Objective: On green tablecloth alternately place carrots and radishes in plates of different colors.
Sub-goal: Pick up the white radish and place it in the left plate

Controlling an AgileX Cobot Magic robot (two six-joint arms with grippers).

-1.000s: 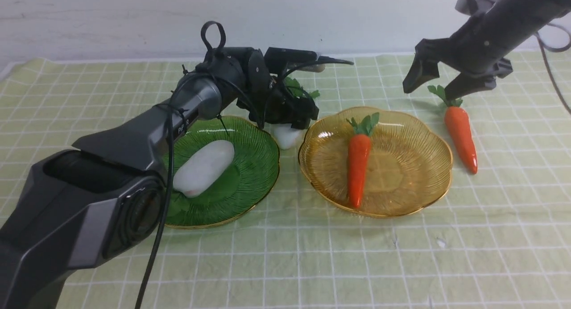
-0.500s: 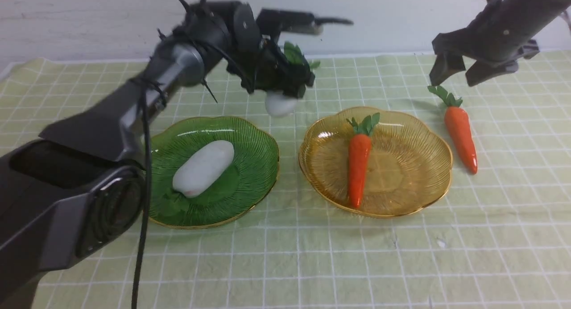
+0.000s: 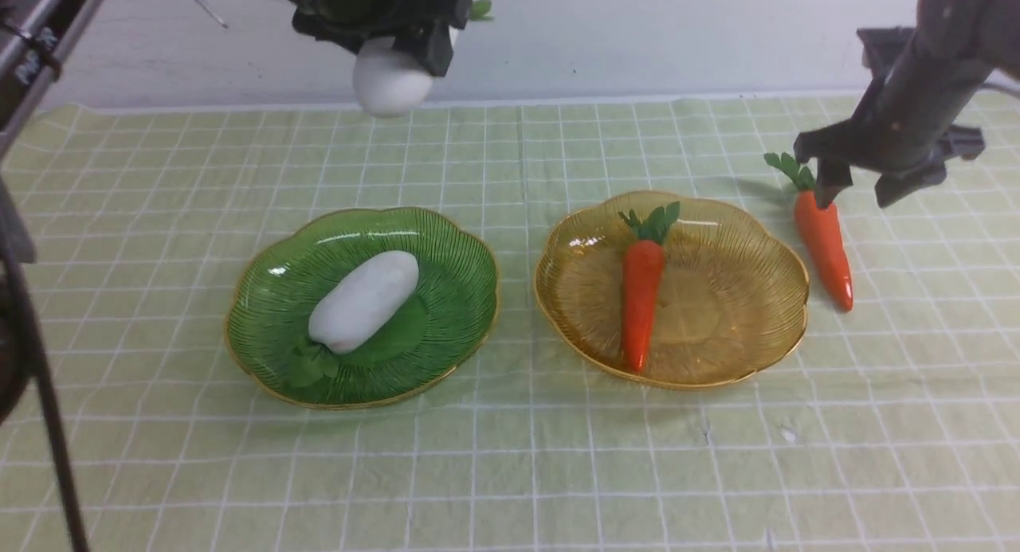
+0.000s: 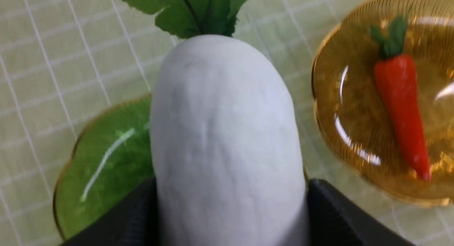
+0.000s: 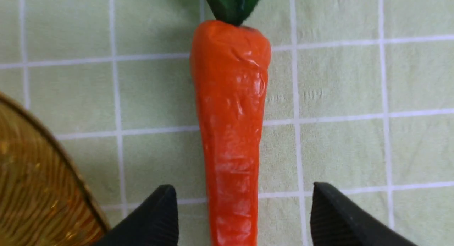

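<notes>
High over the green tablecloth (image 3: 558, 472), my left gripper (image 3: 398, 42) clamps a radish (image 3: 389, 86); my right gripper (image 3: 854, 187), jaws apart, straddles a carrot (image 3: 825, 245).

Bright, even light; glare streaks the amber plate (image 4: 340, 132), and the close radish (image 4: 227, 139) blurs.

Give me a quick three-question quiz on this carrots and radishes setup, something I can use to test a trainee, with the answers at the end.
1. True or false: the left gripper is shut on a radish held in the air.
2. What lies in the amber plate? A. a carrot B. a radish C. nothing
3. Fill in: the right gripper is open over a second carrot that lies on the ____.
Key: 1 true; 2 A; 3 green tablecloth.
</notes>
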